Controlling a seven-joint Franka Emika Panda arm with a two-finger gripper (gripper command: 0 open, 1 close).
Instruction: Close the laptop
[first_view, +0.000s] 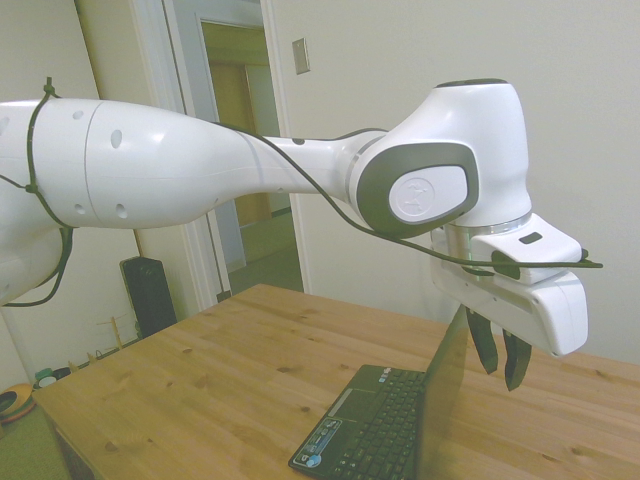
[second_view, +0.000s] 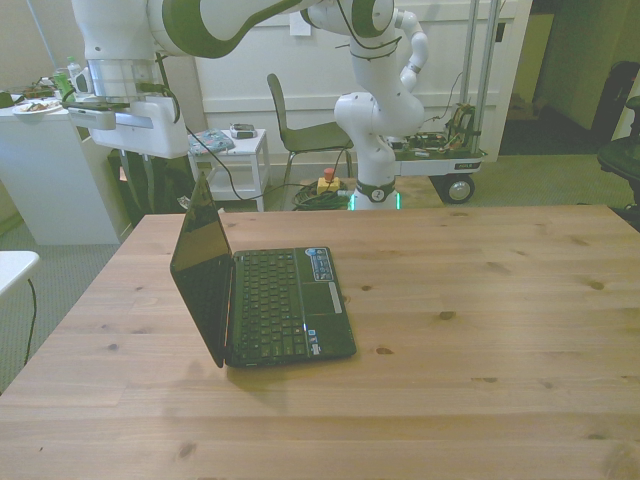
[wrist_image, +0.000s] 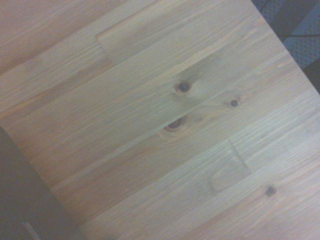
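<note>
In the side view, the laptop (first_view: 385, 425) is being shown open on the wooden table (first_view: 200, 370), its lid (first_view: 445, 390) standing close to upright, and the gripper (first_view: 501, 372) is being held just behind the lid's top edge, on the side away from the keyboard (first_view: 385, 415). The 2 dark fingers (first_view: 484, 345) are being seen about half open with a clear gap, nothing caught between them, so a half-open, empty claw is being reported. A risk is being judged here: if the push is being made too low or too fast, the whole light machine is likely being shoved across the wood instead of the hinge folding. In the front view, the laptop (second_view: 262, 300) is being seen toward the front view's left, keyboard (second_view: 268, 303) facing the front view's right, with the gripper (second_view: 160, 196) hanging behind the lid (second_view: 203, 270) at its upper edge; the fingers are being lost against dark clutter there. Another hazard is being weighed: fingertips slipping over the lid's rim and coming down on the keys or screen. In the wrist view, bare knotty table (wrist_image: 180, 105) is being filled across the frame, with a dark blurred shape (wrist_image: 25, 200) at one corner, probably the lid, though that cannot be told; so contact is not being confirmed, and a miss behind the lid is being considered possible.
</note>
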